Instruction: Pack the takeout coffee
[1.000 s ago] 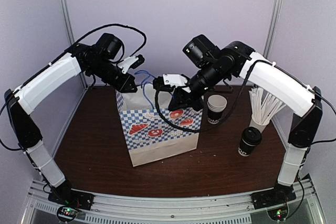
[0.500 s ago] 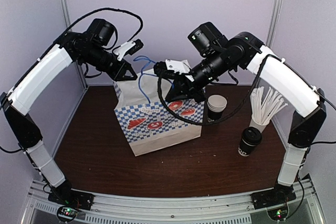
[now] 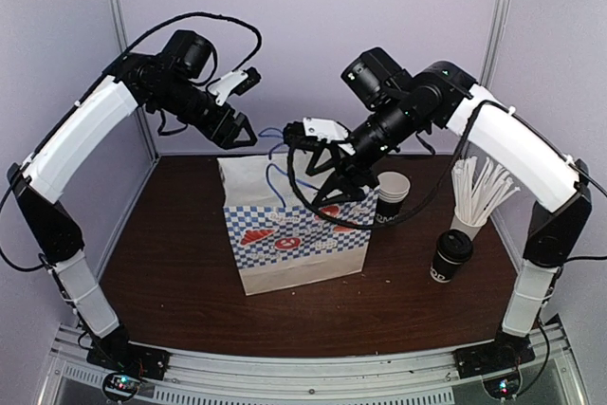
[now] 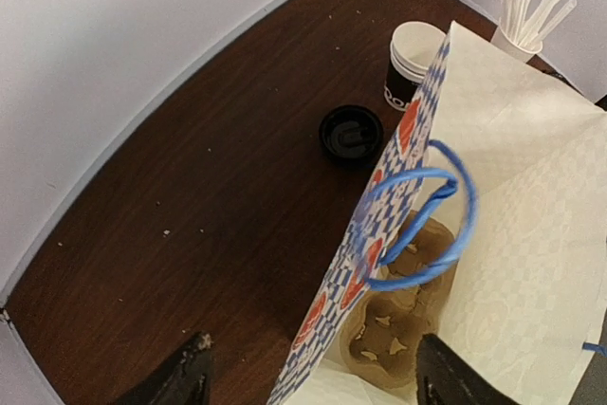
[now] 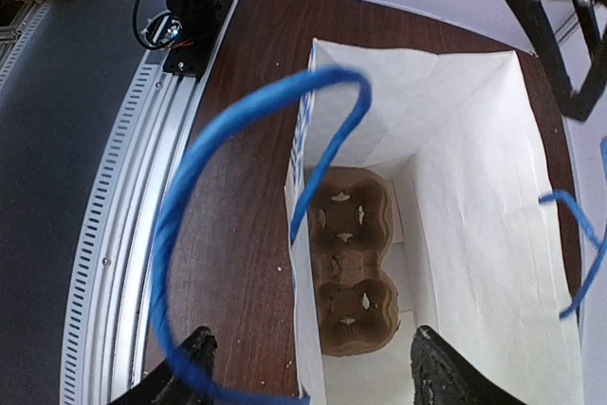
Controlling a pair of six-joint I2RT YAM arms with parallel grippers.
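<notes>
My left arm (image 3: 90, 135) and right arm (image 3: 503, 144) are white shells between black joints, each on a black base (image 3: 128, 360) with a small green light, at 7 and 5 o'clock of the overhead view. Thin black cables (image 3: 190, 18) loop along them; my left hand (image 3: 242, 132) and right hand (image 3: 330, 187) are black with white blocks.

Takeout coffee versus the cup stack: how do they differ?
The takeout coffee wears a black lid; the cup stack is open-topped, white inside. The takeout coffee is one cup; the cup stack is several nested. The cup stack stands beside the bag; the takeout coffee sits near the straw cup. Both are black, upright.
</notes>
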